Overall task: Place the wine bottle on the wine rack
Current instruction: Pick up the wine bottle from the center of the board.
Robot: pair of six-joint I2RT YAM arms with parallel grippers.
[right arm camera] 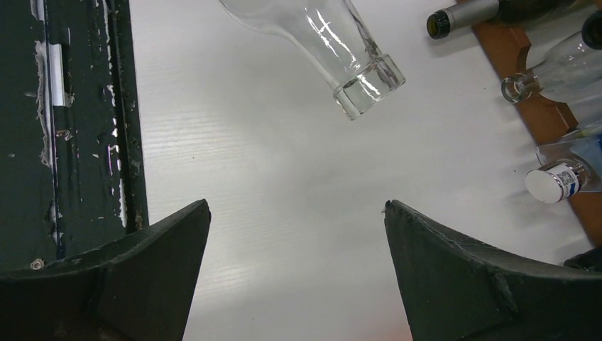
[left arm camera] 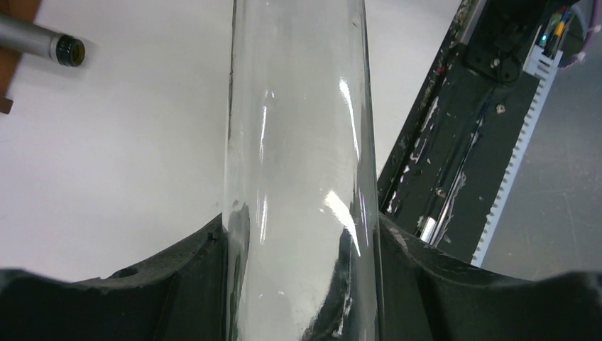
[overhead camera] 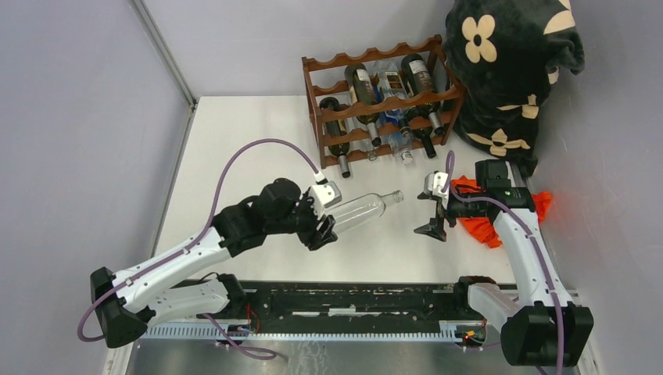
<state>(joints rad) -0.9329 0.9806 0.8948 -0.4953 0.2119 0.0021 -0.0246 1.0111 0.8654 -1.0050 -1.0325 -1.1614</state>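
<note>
A clear glass wine bottle (overhead camera: 363,209) lies nearly level above the table, its neck pointing right. My left gripper (overhead camera: 327,223) is shut on the bottle's lower body; in the left wrist view the glass bottle (left arm camera: 298,170) fills the gap between both black fingers (left arm camera: 181,273). My right gripper (overhead camera: 435,212) stands open just right of the bottle's mouth, nothing between its fingers (right arm camera: 152,256). The bottle's neck (right arm camera: 348,53) shows at the top of the right wrist view. The reddish-brown wine rack (overhead camera: 381,98) stands at the back of the table, holding several bottles.
A black cloth with cream flowers (overhead camera: 508,62) is heaped right of the rack. An orange rag (overhead camera: 489,223) lies under the right arm. Bottle necks (right arm camera: 557,181) stick out of the rack's front. A black rail (overhead camera: 352,301) runs along the near edge.
</note>
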